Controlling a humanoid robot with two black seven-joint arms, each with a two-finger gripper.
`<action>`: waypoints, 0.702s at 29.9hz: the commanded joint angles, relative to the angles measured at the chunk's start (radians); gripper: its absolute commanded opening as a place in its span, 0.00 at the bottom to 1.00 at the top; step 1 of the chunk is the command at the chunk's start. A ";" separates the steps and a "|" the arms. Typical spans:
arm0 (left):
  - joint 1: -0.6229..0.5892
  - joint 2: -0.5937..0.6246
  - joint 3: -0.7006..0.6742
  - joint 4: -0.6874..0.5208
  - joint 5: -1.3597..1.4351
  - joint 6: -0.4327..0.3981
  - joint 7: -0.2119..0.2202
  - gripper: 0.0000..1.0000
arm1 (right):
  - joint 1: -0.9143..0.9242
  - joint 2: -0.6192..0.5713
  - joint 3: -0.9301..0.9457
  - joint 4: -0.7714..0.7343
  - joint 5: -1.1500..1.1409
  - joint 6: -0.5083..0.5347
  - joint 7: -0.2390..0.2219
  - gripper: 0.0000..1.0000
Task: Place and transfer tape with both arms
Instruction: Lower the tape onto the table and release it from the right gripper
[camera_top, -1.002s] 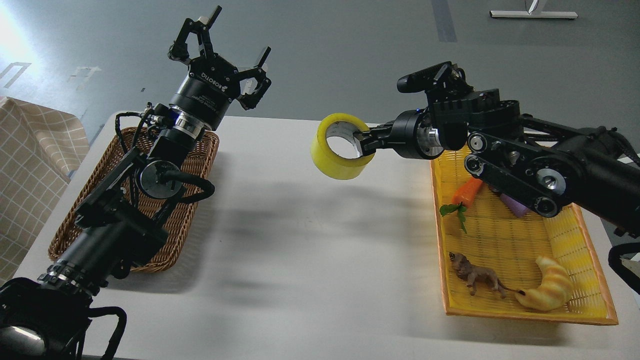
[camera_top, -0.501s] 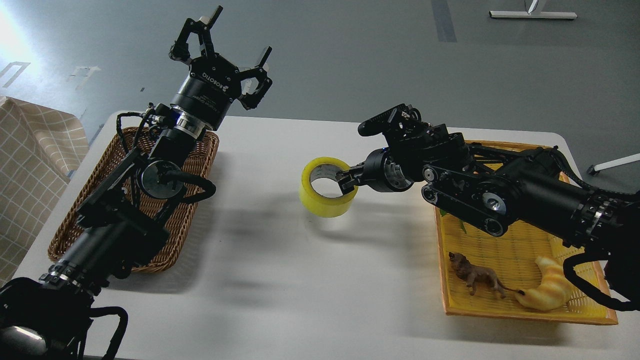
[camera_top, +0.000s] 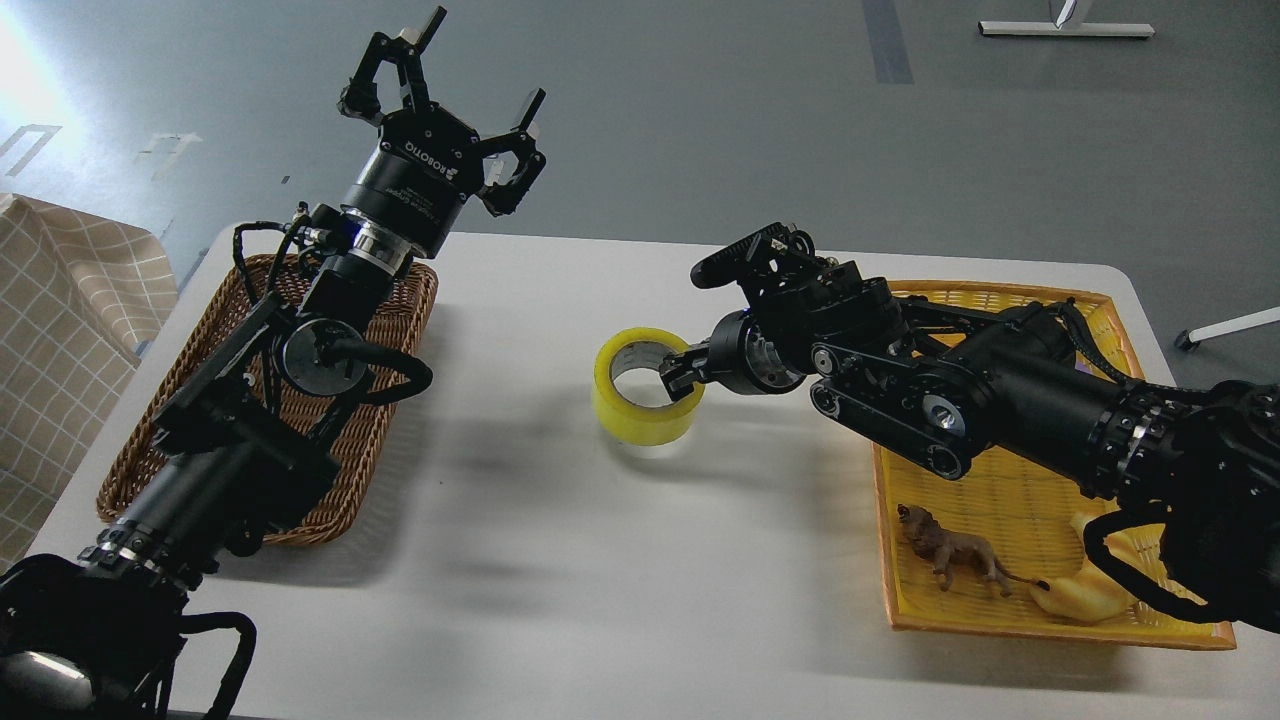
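Observation:
The tape (camera_top: 640, 415), a yellow roll with a grey-white core, is held tilted just above the white table (camera_top: 560, 560) near its middle. My right gripper (camera_top: 678, 380) reaches in from the right and is shut on the roll's right wall, one finger inside the core. My left gripper (camera_top: 440, 90) is raised high above the far left of the table, fingers spread open and empty, well away from the tape.
A brown wicker basket (camera_top: 400, 330) lies under my left arm at the left. A yellow tray (camera_top: 1000, 500) at the right holds a toy lion (camera_top: 955, 555) and a croissant-shaped toy (camera_top: 1075, 597). A checked cloth (camera_top: 60, 330) hangs beyond the table's left edge.
My right arm has carried the tape down and left, from held high in the air to held just above the table. My left arm has barely moved.

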 joint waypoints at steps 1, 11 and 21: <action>0.001 -0.002 -0.003 0.001 0.000 0.000 0.000 0.98 | -0.003 0.000 -0.014 -0.002 0.000 0.000 0.000 0.00; 0.001 -0.003 -0.003 0.001 0.000 0.000 0.001 0.98 | -0.009 0.000 -0.021 -0.025 -0.001 0.000 0.000 0.02; 0.003 -0.005 -0.003 -0.001 0.000 0.000 0.000 0.98 | -0.031 0.000 -0.023 -0.026 -0.001 0.000 0.000 0.07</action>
